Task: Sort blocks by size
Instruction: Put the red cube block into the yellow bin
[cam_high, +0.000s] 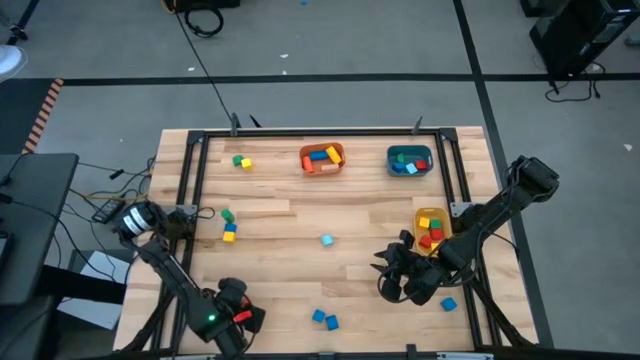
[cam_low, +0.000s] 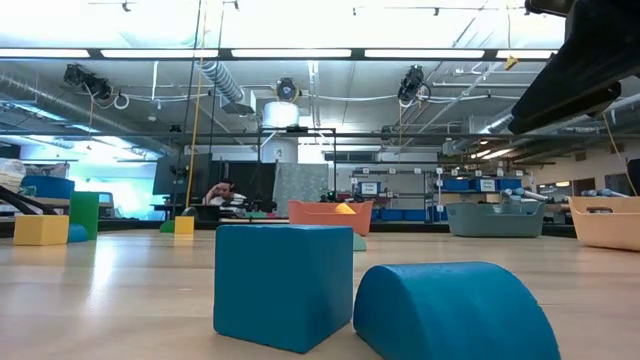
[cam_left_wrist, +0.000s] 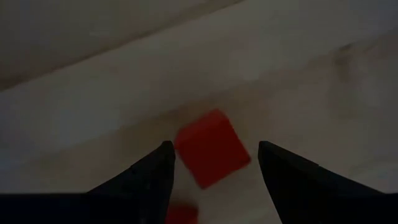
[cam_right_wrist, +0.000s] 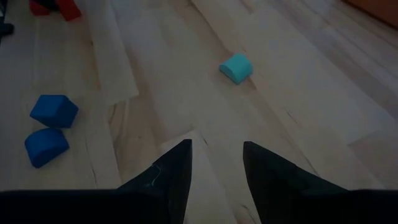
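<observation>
My left gripper (cam_left_wrist: 214, 146) is open at the table's near left (cam_high: 236, 316). Its fingers stand on either side of a red block (cam_left_wrist: 211, 148) lying on the table. A second red block (cam_left_wrist: 183, 214) shows partly beside it. My right gripper (cam_right_wrist: 216, 144) is open and empty above the table's near right (cam_high: 398, 272). A light blue half-round block (cam_right_wrist: 236, 67) lies at mid-table. A blue cube (cam_low: 283, 283) and a blue half-round block (cam_low: 455, 310) lie near the front edge. Another blue block (cam_high: 448, 304) lies beside the right arm.
An orange bin (cam_high: 322, 158) and a teal bin (cam_high: 409, 160) stand at the far edge, and a yellow bin (cam_high: 430, 230) at the right; each holds blocks. Green and yellow blocks (cam_high: 240, 161) lie at the far left. A green, blue and yellow group (cam_high: 228, 225) lies at the left.
</observation>
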